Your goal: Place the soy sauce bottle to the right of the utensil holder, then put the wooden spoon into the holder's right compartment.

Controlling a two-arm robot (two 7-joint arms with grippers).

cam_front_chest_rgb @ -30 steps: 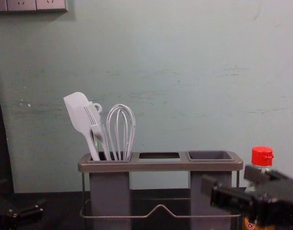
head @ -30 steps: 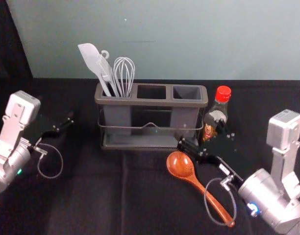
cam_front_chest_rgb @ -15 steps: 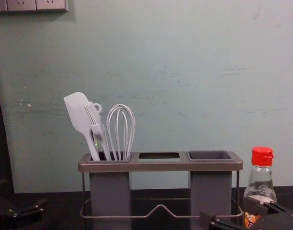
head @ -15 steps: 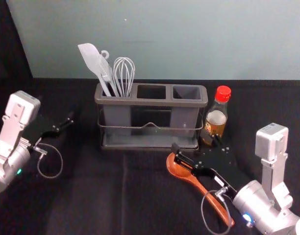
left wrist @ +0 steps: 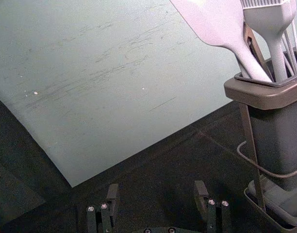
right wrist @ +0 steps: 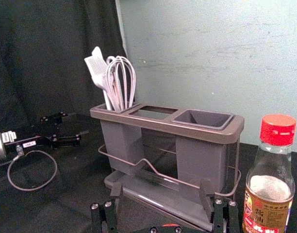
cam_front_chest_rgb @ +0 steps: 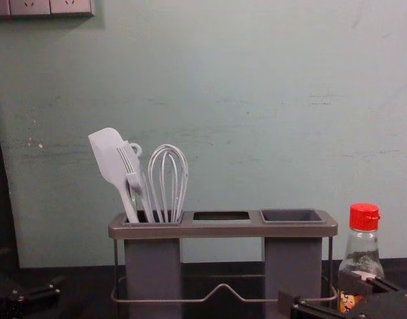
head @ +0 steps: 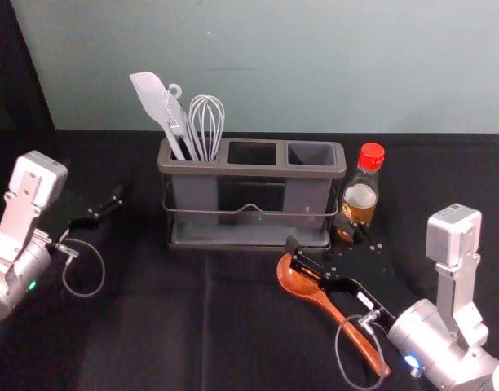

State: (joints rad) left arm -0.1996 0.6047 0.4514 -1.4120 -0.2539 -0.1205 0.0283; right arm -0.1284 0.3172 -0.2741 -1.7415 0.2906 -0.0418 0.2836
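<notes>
- and here's the right pincer point(head: 315, 231), low over the table point(head: 152, 334), in front of the utensil holder's point(head: 249, 170) right end – its two fingers spread wide, gripping nothing
- in the head view, one of those fingers crosses the bowl of the wooden spoon point(head: 291, 283); whether they touch, i can't tell
- the spoon lies on the table in front of the holder, bowl close to it, handle slanting back toward the robot and off to the right
- over to the right wrist view, a wide gap between the tips of the right pincer point(right wrist: 161, 188), with a sliver of orange spoon showing low between the fingers
- the soy sauce bottle point(head: 362, 195), red cap point(head: 371, 155) on top, stands upright just beside the holder's right end – right where the task wants it
- in the head view, the pincer's other finger overlaps the bottle's lower part; the wrist view has the bottle outside the finger gap
- up in the holder's left compartment, it's a full house: pale spatula point(head: 149, 91), brush point(cam_front_chest_rgb: 130, 165) and whisk point(head: 206, 122), all handles down
- the right compartment point(head: 311, 155) is open at the top
- and the left pincer point(head: 115, 199) idles to the left of the holder, fingers wide apart, holding nothing
</notes>
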